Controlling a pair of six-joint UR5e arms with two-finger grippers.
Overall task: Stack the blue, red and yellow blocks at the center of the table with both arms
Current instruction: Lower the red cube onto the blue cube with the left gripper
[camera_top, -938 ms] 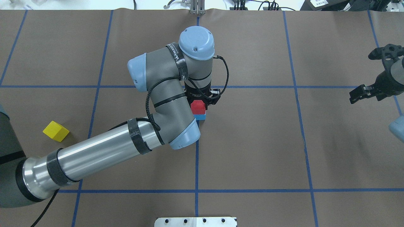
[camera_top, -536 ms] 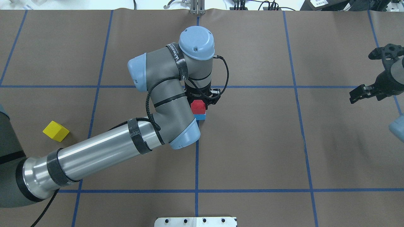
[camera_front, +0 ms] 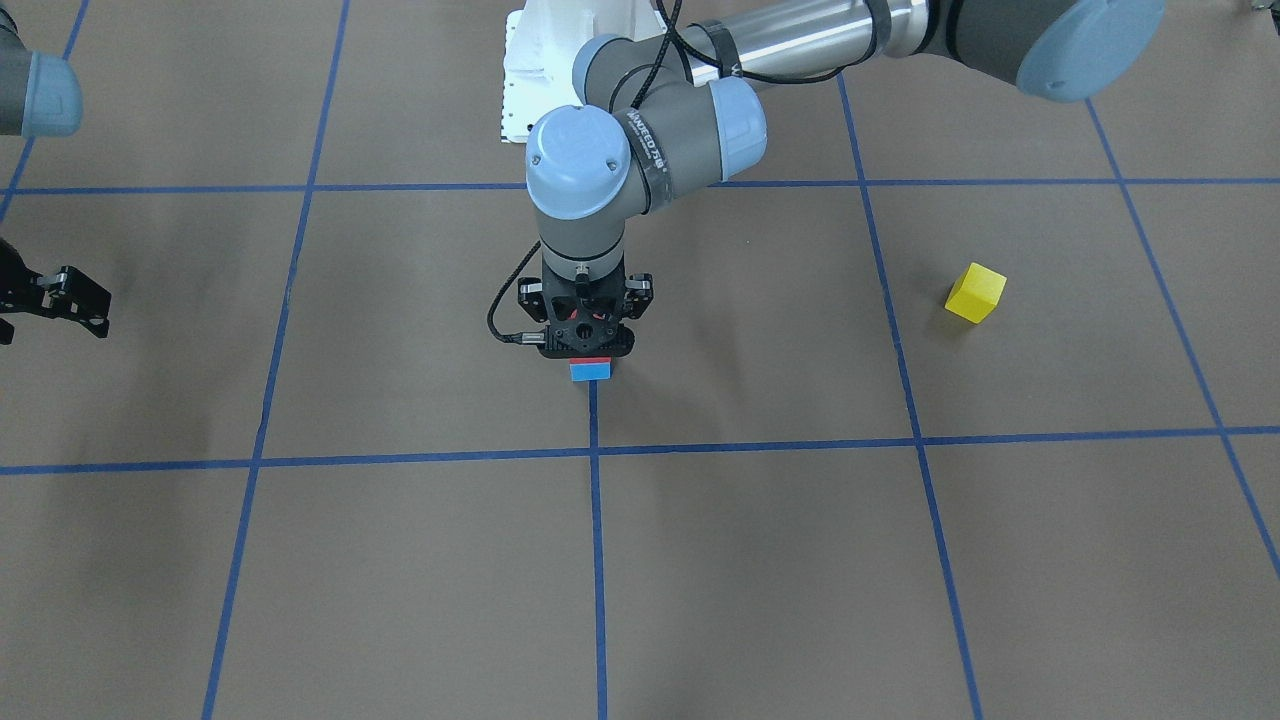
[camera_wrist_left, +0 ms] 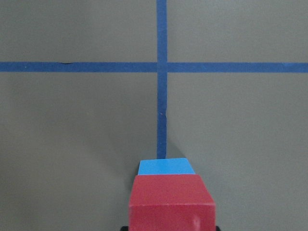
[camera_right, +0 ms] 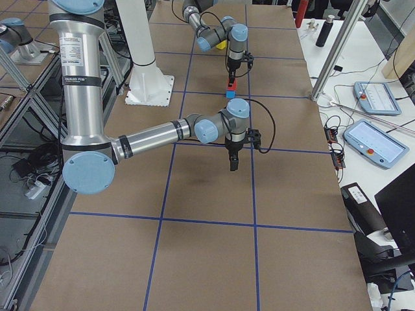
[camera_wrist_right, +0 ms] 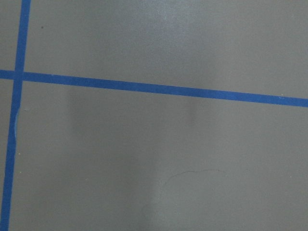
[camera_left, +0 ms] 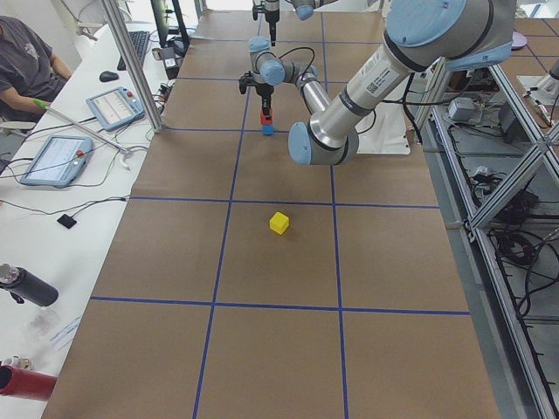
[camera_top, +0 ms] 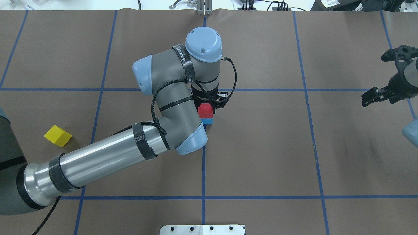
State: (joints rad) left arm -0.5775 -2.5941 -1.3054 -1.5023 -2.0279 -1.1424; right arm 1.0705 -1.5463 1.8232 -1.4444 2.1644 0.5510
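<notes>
The red block (camera_top: 205, 110) sits on the blue block (camera_top: 207, 121) on the blue tape line near the table's centre. My left gripper (camera_front: 589, 350) points straight down and is shut on the red block, which fills the bottom of the left wrist view (camera_wrist_left: 171, 202) with the blue block (camera_wrist_left: 166, 166) showing under it. The yellow block (camera_top: 57, 135) lies alone on the table far to the left, also seen in the front view (camera_front: 976, 292). My right gripper (camera_top: 367, 98) hangs open and empty over bare table at the far right.
Brown paper with a blue tape grid (camera_top: 203, 169) covers the table. The robot's white base plate (camera_top: 202, 229) sits at the near edge. The left arm's elbow (camera_top: 183, 130) hangs over the stack's near-left side. Tablets and cables (camera_left: 61, 157) lie on the side bench.
</notes>
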